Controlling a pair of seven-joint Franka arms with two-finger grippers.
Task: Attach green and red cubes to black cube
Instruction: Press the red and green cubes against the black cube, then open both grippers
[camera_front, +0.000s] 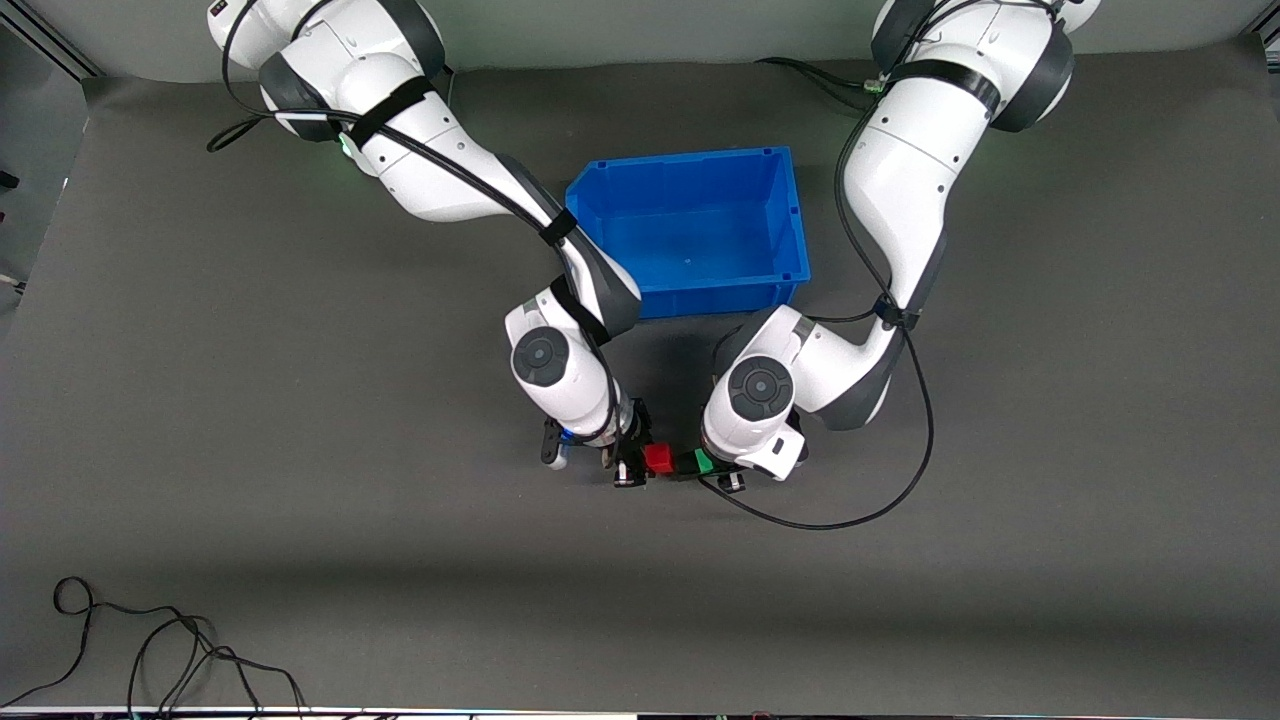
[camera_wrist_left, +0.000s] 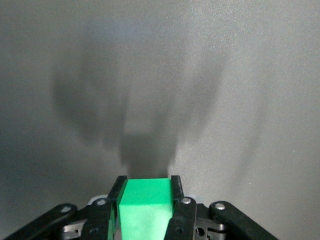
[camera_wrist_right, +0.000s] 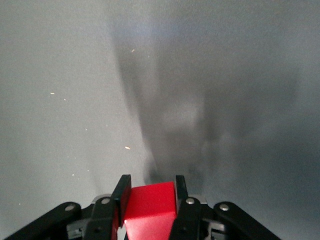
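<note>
My left gripper (camera_front: 714, 470) is shut on the green cube (camera_front: 704, 462). In the left wrist view the green cube (camera_wrist_left: 146, 210) sits squarely between the gripper's (camera_wrist_left: 147, 181) black fingers. My right gripper (camera_front: 638, 464) is shut on the red cube (camera_front: 659, 458). In the right wrist view the red cube (camera_wrist_right: 149, 202) is clamped in the gripper (camera_wrist_right: 150, 180). Both grippers are held close together over the grey mat. The black cube (camera_front: 685, 464) shows as a dark block between the red and green cubes, seemingly touching both. It is hidden in both wrist views.
A blue bin (camera_front: 790, 215) stands on the mat, farther from the front camera than the two grippers. The left arm's cable (camera_front: 900, 495) loops over the mat beside the left gripper. Loose black cables (camera_front: 170, 650) lie at the mat's near edge toward the right arm's end.
</note>
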